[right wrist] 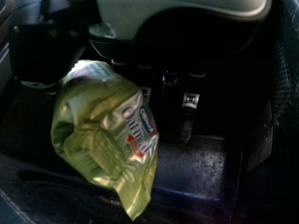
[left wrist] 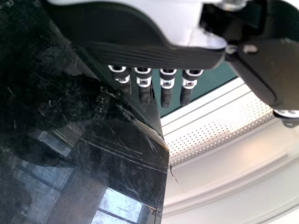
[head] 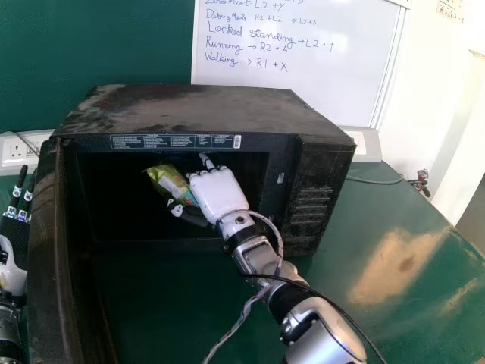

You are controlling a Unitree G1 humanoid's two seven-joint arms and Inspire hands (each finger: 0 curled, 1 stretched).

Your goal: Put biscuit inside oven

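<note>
In the head view my right hand (head: 218,191) is inside the open black oven (head: 204,110), pinching the green biscuit packet (head: 168,182) between thumb and fingers; one finger sticks out straight. From the right wrist view, the crumpled packet (right wrist: 105,133) hangs at the thumb side of my right hand (right wrist: 188,103), above the oven's dark floor. Part of the packet is hidden behind the fingers. My left hand (head: 10,265) is at the far left, outside the oven door, with straight fingers. The left wrist view has my left hand (left wrist: 167,86) beside the door's glossy dark surface.
The oven door (head: 47,250) stands swung out on the left, between my left hand and the opening. A green table (head: 379,227) extends to the right. Cables run along my right forearm. A whiteboard (head: 318,45) and wall sockets are behind the oven.
</note>
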